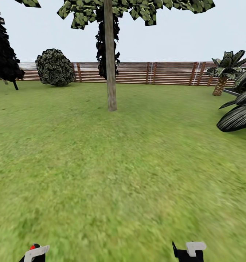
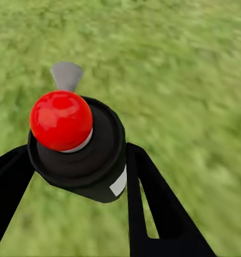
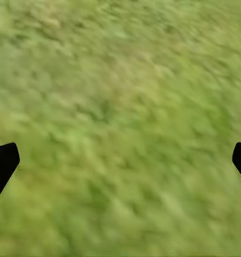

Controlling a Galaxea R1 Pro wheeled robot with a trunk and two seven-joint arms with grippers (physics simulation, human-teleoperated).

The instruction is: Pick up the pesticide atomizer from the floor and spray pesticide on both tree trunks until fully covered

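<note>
The pesticide atomizer [image 2: 80, 150], a near-black bottle with a red top and a white label, sits between the black fingers [image 2: 152, 203] of my left gripper [image 2: 72, 166], which is shut on it. Its red top [image 1: 32, 247] peeks up at the head view's lower left, by the left gripper [image 1: 34, 254]. My right gripper [image 1: 188, 253] hangs low at the lower right; in its wrist view the fingertips [image 3: 4, 163] stand far apart over grass, holding nothing. A tree with a straight pale trunk [image 1: 110, 62] rises from the lawn straight ahead, some way off, leaves high up.
Green lawn [image 1: 123, 163] stretches ahead to a brown slatted fence [image 1: 166, 72]. A round bush [image 1: 55, 67] and a near-black tree [image 1: 4, 51] stand at the far left. A small palm [image 1: 225, 71] and dark fronds [image 1: 239, 112] crowd the right side.
</note>
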